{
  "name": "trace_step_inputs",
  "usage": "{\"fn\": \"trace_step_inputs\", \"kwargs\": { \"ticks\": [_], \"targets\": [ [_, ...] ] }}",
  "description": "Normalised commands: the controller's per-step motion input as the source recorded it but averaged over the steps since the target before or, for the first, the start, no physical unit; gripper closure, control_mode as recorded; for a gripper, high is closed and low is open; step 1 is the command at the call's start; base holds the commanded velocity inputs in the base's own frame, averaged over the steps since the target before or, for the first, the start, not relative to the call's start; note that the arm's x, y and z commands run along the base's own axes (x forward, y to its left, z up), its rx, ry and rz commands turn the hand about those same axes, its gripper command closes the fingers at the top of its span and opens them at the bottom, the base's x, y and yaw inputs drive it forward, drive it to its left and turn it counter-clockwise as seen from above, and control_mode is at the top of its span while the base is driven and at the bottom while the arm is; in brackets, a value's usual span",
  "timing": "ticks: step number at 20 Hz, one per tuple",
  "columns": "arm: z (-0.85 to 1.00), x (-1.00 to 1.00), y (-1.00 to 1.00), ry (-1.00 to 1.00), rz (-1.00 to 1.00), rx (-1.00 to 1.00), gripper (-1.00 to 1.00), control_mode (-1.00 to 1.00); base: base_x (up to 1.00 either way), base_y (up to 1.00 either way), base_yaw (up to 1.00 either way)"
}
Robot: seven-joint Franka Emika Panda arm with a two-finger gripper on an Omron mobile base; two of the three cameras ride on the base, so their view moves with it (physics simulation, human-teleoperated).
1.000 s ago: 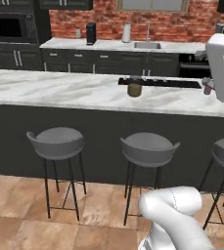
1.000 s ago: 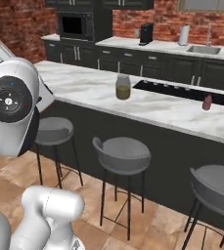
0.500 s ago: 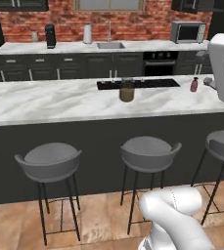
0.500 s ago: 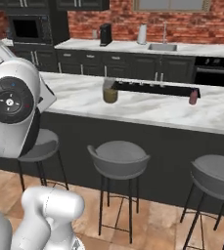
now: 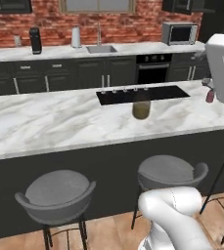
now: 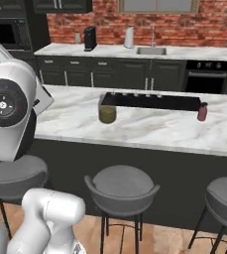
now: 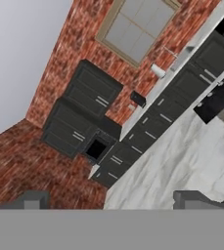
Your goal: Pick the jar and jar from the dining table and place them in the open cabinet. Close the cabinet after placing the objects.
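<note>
Olive jar (image 5: 141, 109) upright on dining table (image 5: 45, 122); reddish jar (image 6: 202, 112) upright.

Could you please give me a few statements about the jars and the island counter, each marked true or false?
1. The olive-yellow jar stands on the marble island counter just in front of the black cooktop. True.
2. The reddish jar lies on a stool. False: it stands on the counter, near the cooktop's end.
3. The tool holds a jar. False: its fingers stand apart, with nothing between them.
4. Stools stand along the counter's near side. True.
</note>
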Motion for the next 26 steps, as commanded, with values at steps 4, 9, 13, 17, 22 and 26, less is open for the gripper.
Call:
{"fn": "trace_step_inputs", "kwargs": {
  "ticks": [4,9,13,17,22,26],
  "targets": [
    [0.0,0.0,0.0,0.0,0.0,0.0,-1.0,1.0,0.85,-0.01,-0.03],
    [0.0,0.0,0.0,0.0,0.0,0.0,-1.0,1.0,0.67,0.0,-0.01],
    [0.0,0.0,0.0,0.0,0.0,0.0,-1.0,1.0,0.5,0.0,0.0],
    [0.0,0.0,0.0,0.0,0.0,0.0,-1.0,1.0,0.0,0.0,0.0],
    [0.13,0.0,0.0,0.15,-0.03,-0.05,-1.0,-1.0,0.01,0.0,0.0],
    [0.27,0.0,0.0,0.48,-0.12,-0.18,-1.0,-1.0,0.0,0.0,0.0]
  ]
}}
